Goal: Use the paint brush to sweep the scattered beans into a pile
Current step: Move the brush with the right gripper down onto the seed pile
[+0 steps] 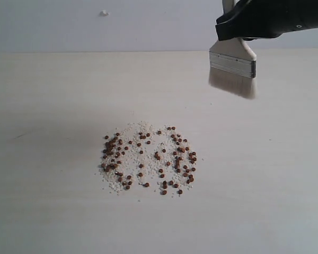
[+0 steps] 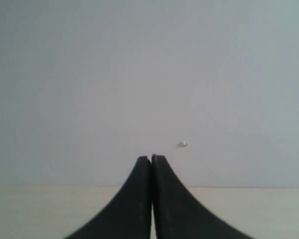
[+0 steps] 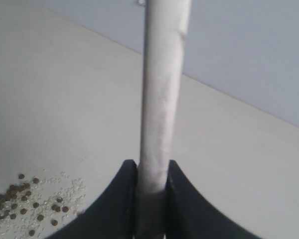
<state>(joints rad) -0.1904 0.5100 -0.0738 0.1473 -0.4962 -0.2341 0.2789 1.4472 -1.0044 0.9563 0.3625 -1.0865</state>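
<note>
Right pincer (image 3: 152, 172) is clenched on the brush (image 1: 232, 61) handle. The right wrist view shows no gap between jaws and wood, and in the exterior view the grip sits just above the flared head

Left pincer (image 2: 151, 159) is clenched on nothing, tips pressed together. It faces the wall (image 2: 139, 74), which has a small white speck (image 2: 182, 145) on it. It doesn't show in the exterior view, so I read it as out of play

Key relation:
- Beans (image 1: 148, 159) lie mid-counter (image 1: 53, 106) as a loose round patch mixed with whitish crumbs. They are thicker along the left and right rims and thin in the middle, with nothing heaped yet
- Brush hangs at the far right of the exterior view, beyond the patch and well apart from the nearest beans
- From the bristles, the beans lie toward the camera and to the left
- Brush long axis is near upright, bristles down
- Ferrule's broad face is toward the camera, and its wide edge runs across the view, slanting slightly down to the right
- Bristle tips are blurred, so I can't tell if they touch the counter; my read is they hang clear of it

Judgement: the right arm is the nearer one and the only one carrying the tool. The head needs to come down just behind the far-right rim of the patch, then drag inward. The wide edge looks roughly square to a pull toward the camera. A leftward stroke would likely need a wrist turn first, or the bristles will cut through edge-on and pass between beans
</note>
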